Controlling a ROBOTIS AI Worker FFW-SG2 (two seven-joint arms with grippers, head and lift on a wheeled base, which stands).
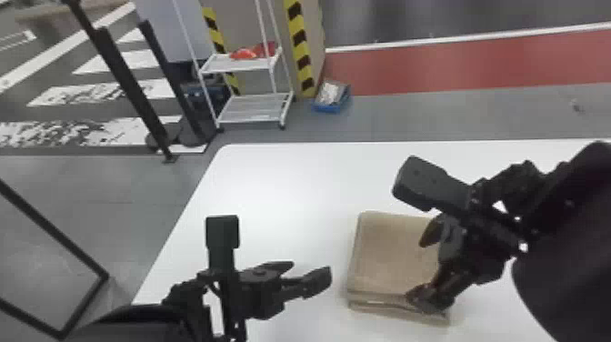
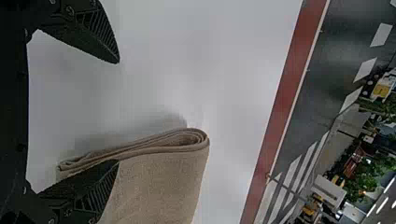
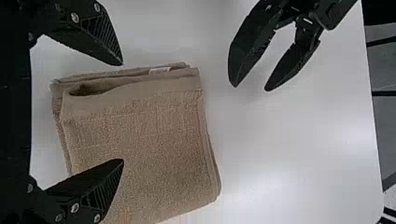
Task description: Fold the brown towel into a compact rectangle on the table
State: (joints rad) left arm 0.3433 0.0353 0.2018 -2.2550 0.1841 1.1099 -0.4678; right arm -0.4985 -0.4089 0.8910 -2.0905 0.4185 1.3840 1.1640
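the brown, folded fabric towel [image 1: 386, 259] is laid on the white bench [image 1: 282, 191]. the black two-fingered right claw [image 1: 417, 273] is held over its right part, fingers apart; the matching left claw [image 1: 310, 269], also spread, is held to its left.

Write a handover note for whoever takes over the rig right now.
Left gripper: open, empty, just left of the towel.
Right gripper: open, over the towel's right part, not clamped on it.
Towel: lying on the table, right of the left gripper.
Done: towel folded in layers to a compact, roughly square shape.
Left: layers at the near edge gape and sit unevenly; probably worth pressing flat and squaring up, then backing both arms off.
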